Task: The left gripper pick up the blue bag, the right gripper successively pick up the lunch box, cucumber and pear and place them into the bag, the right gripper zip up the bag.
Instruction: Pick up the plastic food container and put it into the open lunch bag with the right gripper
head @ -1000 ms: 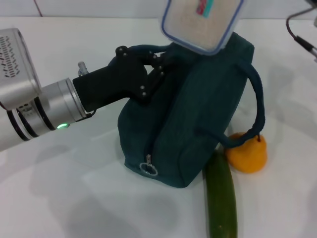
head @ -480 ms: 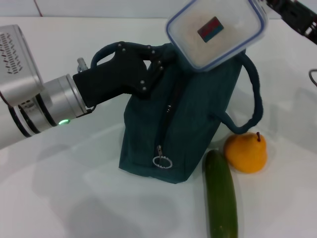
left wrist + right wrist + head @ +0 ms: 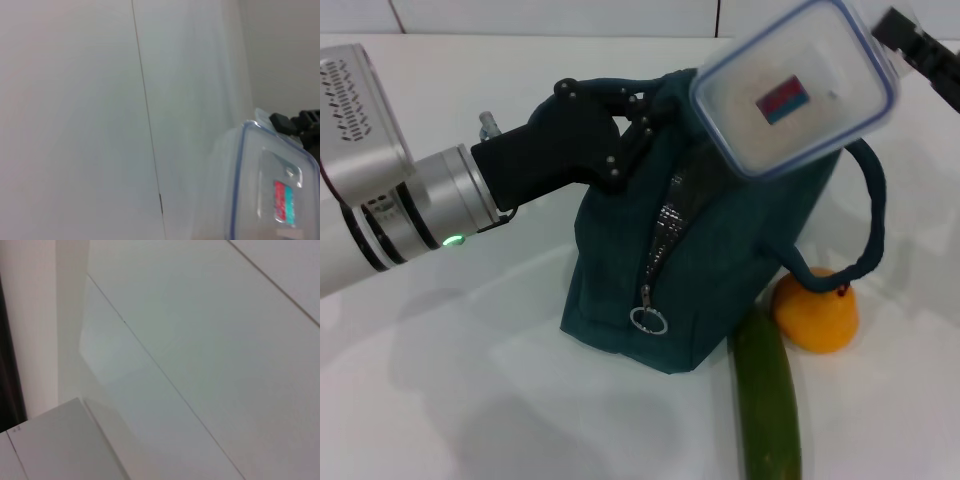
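The left gripper (image 3: 620,125) is clamped on the edge of the blue bag's (image 3: 720,270) opening. The lunch box (image 3: 795,85) hangs tilted over the narrow zip gap, the right gripper (image 3: 910,45) gripping its far edge. It could snag the rim. Since before, it has shifted rightward.

The bag (image 3: 720,270) is dark teal-blue with a silvery zip ring (image 3: 648,320). The lunch box (image 3: 790,90) is translucent white with a blue rim and a red-and-teal label. The cucumber (image 3: 767,400) is dark green, the pear (image 3: 817,313) orange-yellow. The left tool (image 3: 620,135) is black, on a silver arm. The desk (image 3: 470,400) is white.
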